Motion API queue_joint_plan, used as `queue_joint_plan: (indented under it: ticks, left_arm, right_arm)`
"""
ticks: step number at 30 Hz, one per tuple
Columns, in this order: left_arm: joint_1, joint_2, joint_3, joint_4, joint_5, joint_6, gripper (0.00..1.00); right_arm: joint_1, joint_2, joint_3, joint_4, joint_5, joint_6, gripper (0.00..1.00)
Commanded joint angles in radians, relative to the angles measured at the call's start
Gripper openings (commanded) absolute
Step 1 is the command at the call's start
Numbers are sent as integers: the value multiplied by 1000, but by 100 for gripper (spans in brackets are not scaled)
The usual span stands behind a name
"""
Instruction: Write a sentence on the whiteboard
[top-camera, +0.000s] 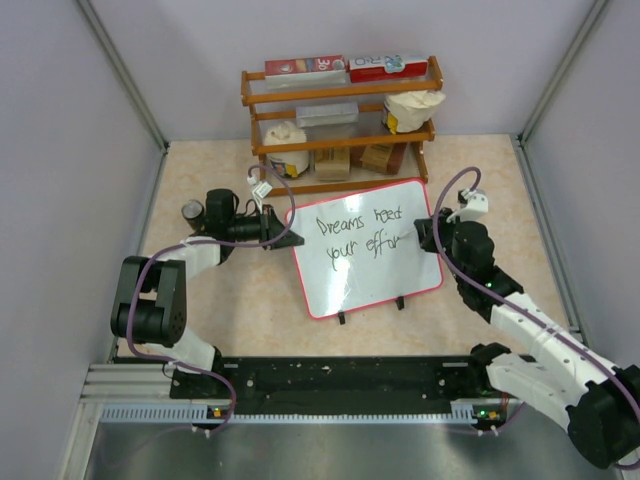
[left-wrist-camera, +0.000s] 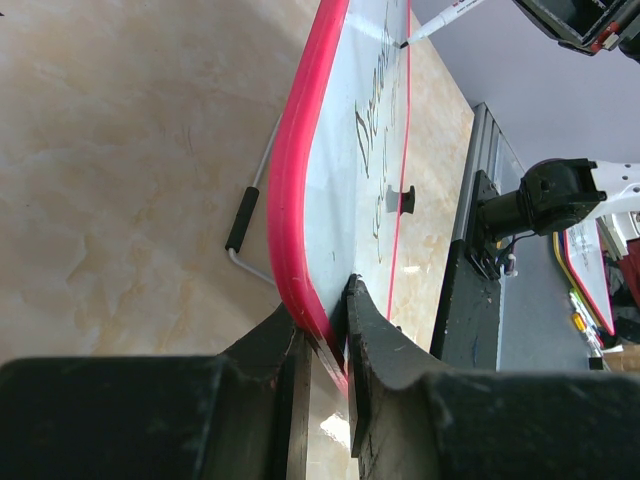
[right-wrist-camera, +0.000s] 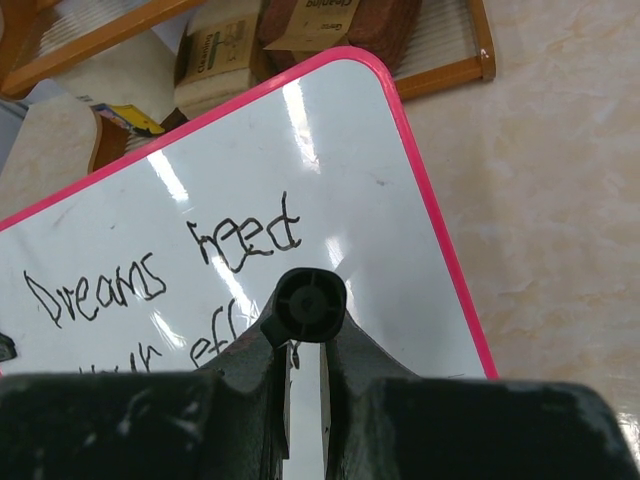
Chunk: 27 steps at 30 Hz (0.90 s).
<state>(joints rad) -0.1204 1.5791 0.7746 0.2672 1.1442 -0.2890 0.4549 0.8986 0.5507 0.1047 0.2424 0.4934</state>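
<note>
Both grippers at work on the whiteboard (top-camera: 372, 285), sentence (top-camera: 357, 236) not complete

You see the whiteboard propped up at a tilt at the middle of the table (top-camera: 240, 305), a little rotated, with the wooden rack (top-camera: 340, 95) at its 12 o'clock. The left gripper (left-wrist-camera: 325, 315) is at the board's 9 o'clock edge, and its jaws are nearly closed and pinch the red frame there. The right gripper (right-wrist-camera: 305, 350) is at the 3 o'clock side, its jaws closed tight around a black marker (right-wrist-camera: 311, 305), whose tip touches the lower line. The sentence reads "Dreams need" above and "your eff" below; the last letters I cannot read surely.
</note>
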Motion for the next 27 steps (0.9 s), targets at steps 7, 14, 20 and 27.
queue_joint_plan:
  ticks: [7,14,20,27]
  left_arm:
    - [-18,4,-14,-42,-106,139,0]
    - [-18,4,-14,-42,-106,139,0]
    - [-18,4,-14,-42,-106,139,0]
    - [-18,5,-14,-43,-106,140,0]
  right_arm:
    - [-30,-12,-1,-22,74,-18,0]
    - [-47,-36,-6,-37,93,-15,0]
    - [-51,-58,5,-33,40,-9,0]
    - [-51,-79,34,-8,3,10,0]
